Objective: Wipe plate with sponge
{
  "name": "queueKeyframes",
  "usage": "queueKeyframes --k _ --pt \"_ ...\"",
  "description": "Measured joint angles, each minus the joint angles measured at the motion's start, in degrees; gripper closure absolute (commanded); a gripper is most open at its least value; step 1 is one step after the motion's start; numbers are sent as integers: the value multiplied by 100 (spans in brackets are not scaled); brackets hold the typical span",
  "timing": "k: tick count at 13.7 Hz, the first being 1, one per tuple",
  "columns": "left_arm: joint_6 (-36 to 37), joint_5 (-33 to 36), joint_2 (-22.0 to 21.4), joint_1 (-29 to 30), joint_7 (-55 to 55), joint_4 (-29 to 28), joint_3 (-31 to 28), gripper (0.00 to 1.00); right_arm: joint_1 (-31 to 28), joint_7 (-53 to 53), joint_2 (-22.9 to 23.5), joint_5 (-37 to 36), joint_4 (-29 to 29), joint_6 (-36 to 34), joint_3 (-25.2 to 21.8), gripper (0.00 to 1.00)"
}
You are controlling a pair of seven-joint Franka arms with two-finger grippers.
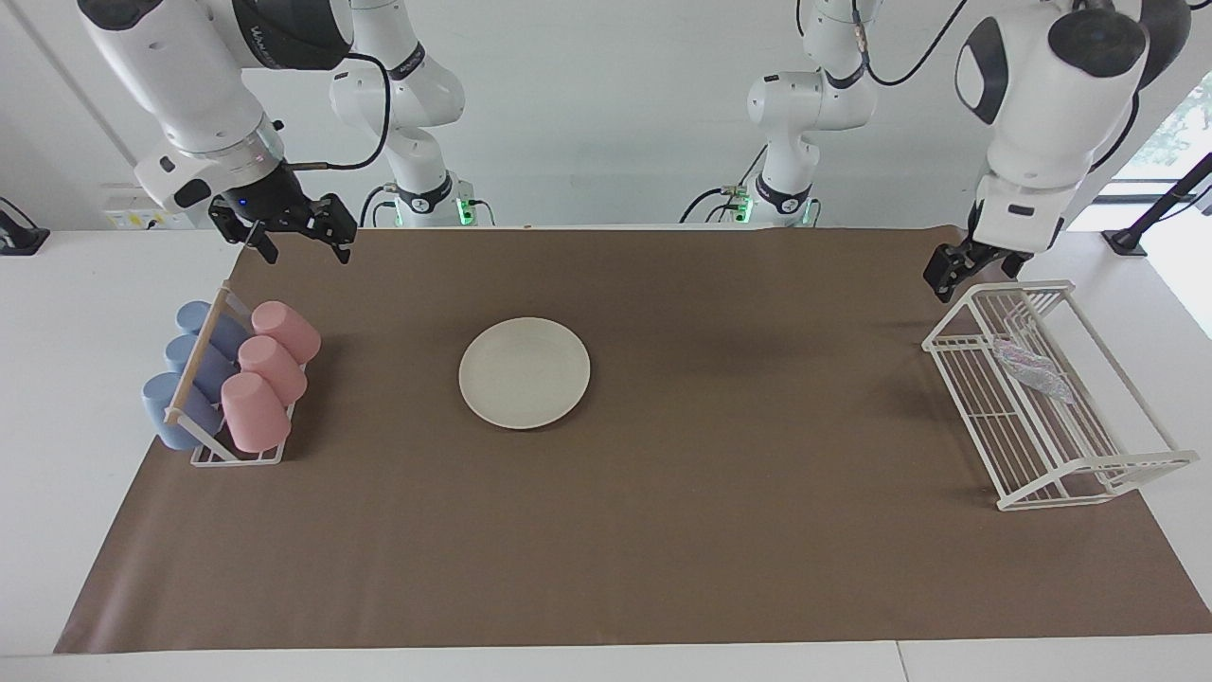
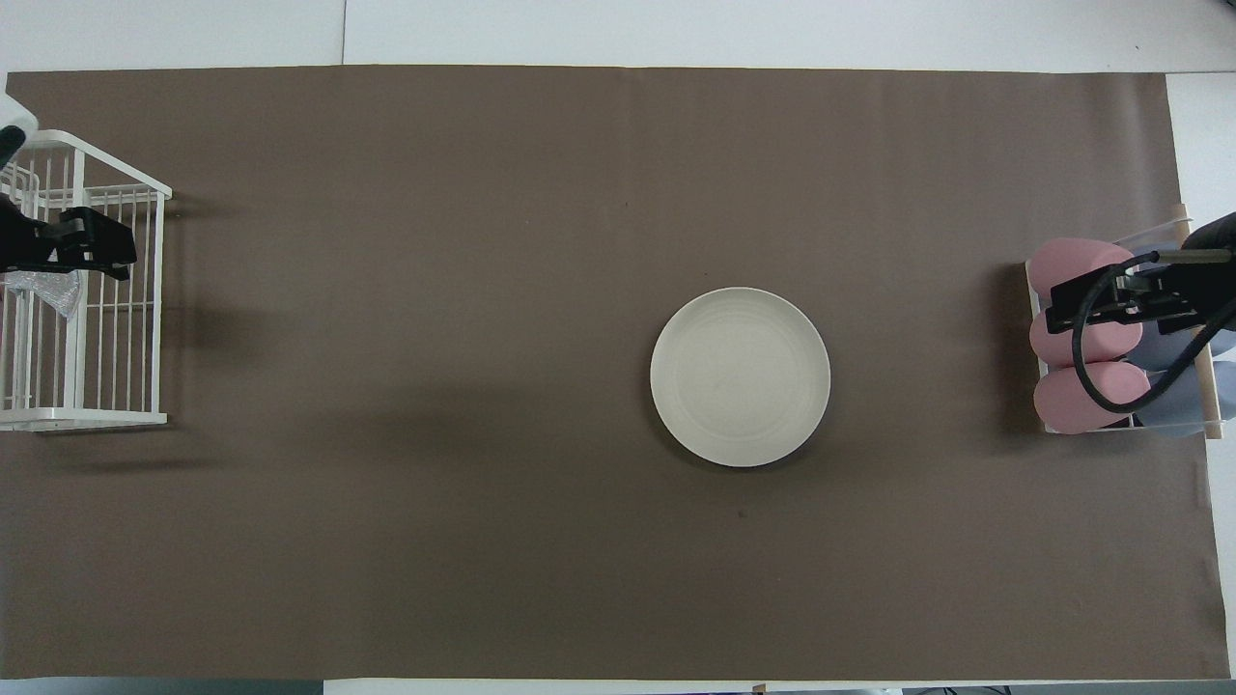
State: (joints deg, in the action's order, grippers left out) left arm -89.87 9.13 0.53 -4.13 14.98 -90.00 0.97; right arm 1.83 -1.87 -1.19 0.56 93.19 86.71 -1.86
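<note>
The cream-white plate (image 1: pixel 525 372) lies flat on the brown mat near the table's middle, toward the right arm's end; it also shows in the overhead view (image 2: pixel 740 376). The sparkly sponge (image 1: pixel 1032 369) lies inside the white wire rack (image 1: pixel 1089 469) at the left arm's end, and shows in the overhead view (image 2: pixel 43 290) too. My left gripper (image 1: pixel 971 275) hangs in the air over the rack's middle, above the sponge and clear of it. My right gripper (image 1: pixel 301 244) is open and empty, raised over the cup rack (image 2: pixel 1062 314).
A cup rack (image 1: pixel 237 455) with three pink cups (image 1: pixel 254 409) and three blue cups (image 1: pixel 175 409) lying on their sides stands at the right arm's end. The brown mat (image 1: pixel 663 549) covers most of the table.
</note>
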Motion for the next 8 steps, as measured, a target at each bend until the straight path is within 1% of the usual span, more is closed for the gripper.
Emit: queueKeyframes --k 2,4,6,8 --pt "297 -393 -256 56 -186 -6 -1 0 0 0 0 0 0 0 0 0" --pt "565 -574 -405 56 -339 -40 10 0 0 0 0 0 0 0 0 0" --pt "601 -771 -449 56 -384 -129 9 0 0 0 0 0 0 0 0 0" --pt "426 -921 -445 65 -384 -295 1 0 0 0 0 0 0 0 0 0"
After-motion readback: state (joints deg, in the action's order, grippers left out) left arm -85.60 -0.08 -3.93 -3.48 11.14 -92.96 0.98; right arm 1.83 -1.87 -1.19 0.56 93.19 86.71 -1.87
